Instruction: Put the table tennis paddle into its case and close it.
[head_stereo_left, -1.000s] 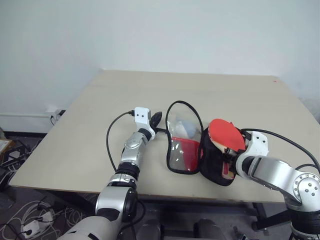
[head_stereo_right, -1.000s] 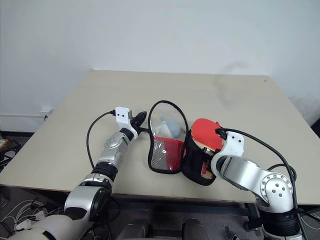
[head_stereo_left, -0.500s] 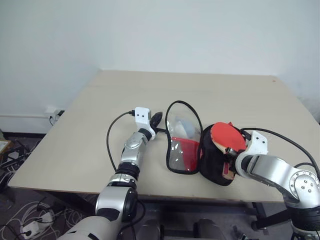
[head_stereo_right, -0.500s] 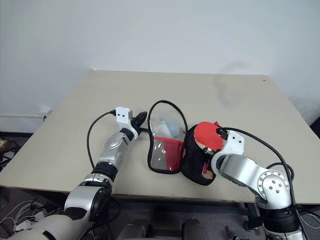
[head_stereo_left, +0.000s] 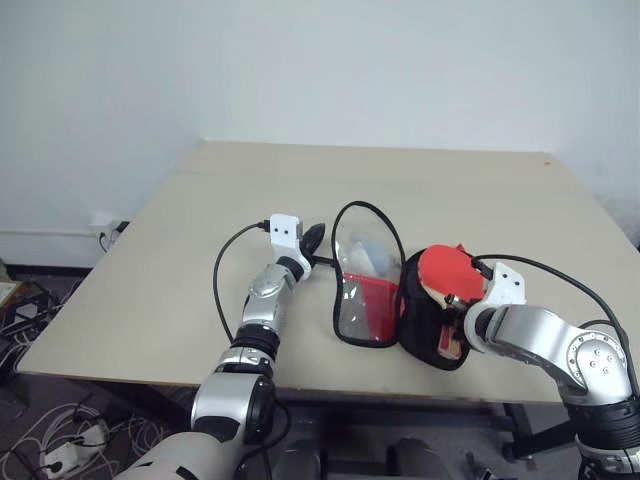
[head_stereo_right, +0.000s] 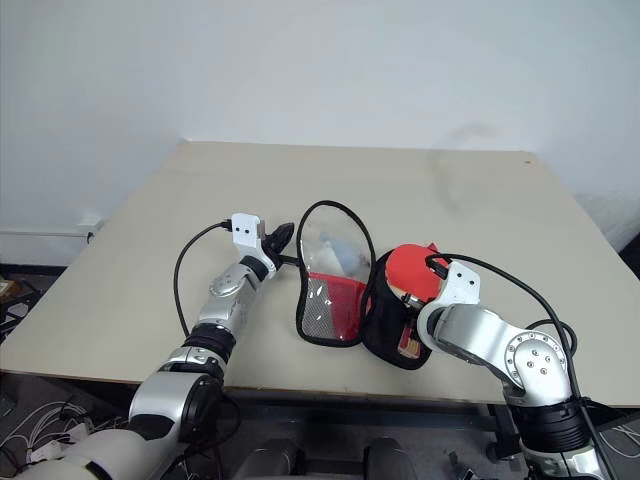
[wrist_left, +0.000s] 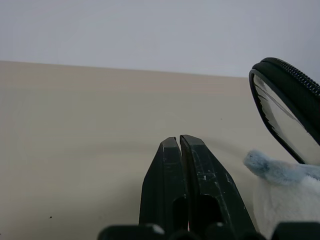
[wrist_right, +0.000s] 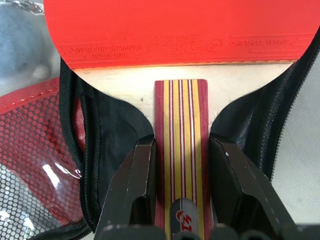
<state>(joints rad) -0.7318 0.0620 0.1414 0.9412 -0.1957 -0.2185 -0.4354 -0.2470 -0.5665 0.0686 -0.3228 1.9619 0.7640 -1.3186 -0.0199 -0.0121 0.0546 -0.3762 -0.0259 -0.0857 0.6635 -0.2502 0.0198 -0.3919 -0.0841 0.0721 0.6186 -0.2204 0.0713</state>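
Two arms reach over the beige surface (head_stereo_left: 450, 190) in the head views. The case (head_stereo_left: 368, 290) lies unzipped near the front edge, its clear-window half spread toward the robot's left and its black half (head_stereo_left: 425, 315) standing open toward the right. The table tennis paddle (head_stereo_left: 447, 270) sits tilted in that black half, its red face rising above the rim and its handle pointing down toward the right pincer (head_stereo_left: 452, 322), which grasps it. The left pincer (head_stereo_left: 312, 238) lies just beside the far left edge of the window half, clenched on nothing.

In the left wrist view, the left pincer's fingers (wrist_left: 192, 180) press flat together above the bare surface. The grey-blue puff (wrist_left: 277, 182) lies just beside them, and the zip-edged rim of the case (wrist_left: 280, 95) arches behind it.

In the right wrist view, the right pincer's fingers (wrist_right: 132, 192) clamp the striped wooden handle (wrist_right: 181, 150) from both sides. The red face spans the picture beyond it, with the black lining of the case around the handle and the red mesh panel (wrist_right: 35, 135) to one side.
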